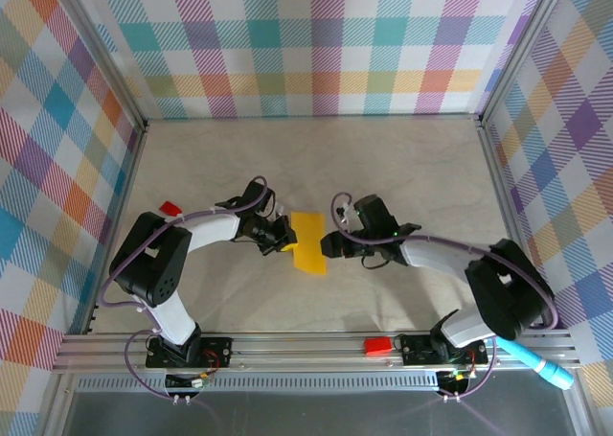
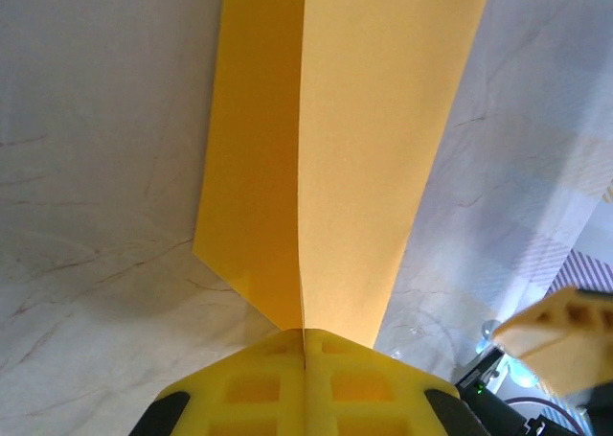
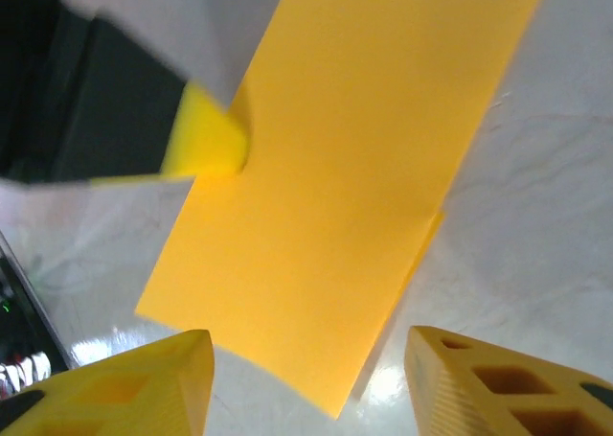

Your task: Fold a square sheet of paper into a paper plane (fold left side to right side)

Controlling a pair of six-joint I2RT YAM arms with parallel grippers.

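Your left claw [image 2: 304, 364] is clamped on the paper [image 2: 364, 149]: thin, smooth, yellow-orange, folded along one sharp crease, lying mid-table [image 1: 402, 168] on pale marbling. Your right claw [image 3: 306, 378] gapes open at its opposite edge. A red block [image 1: 170, 208] lies beside your left arm.

text: none legible | labels — none (brands, numbers neither) | signs: none

We see the square sheet of paper [image 1: 308, 241], plain yellow-orange, folded over into a narrow rectangle of two layers whose edges do not quite meet. The left gripper [image 1: 284, 235] pinches one edge, a straight fold line runs away from its tips, and the opposite edge lies just before the spread right gripper [image 1: 330, 245]
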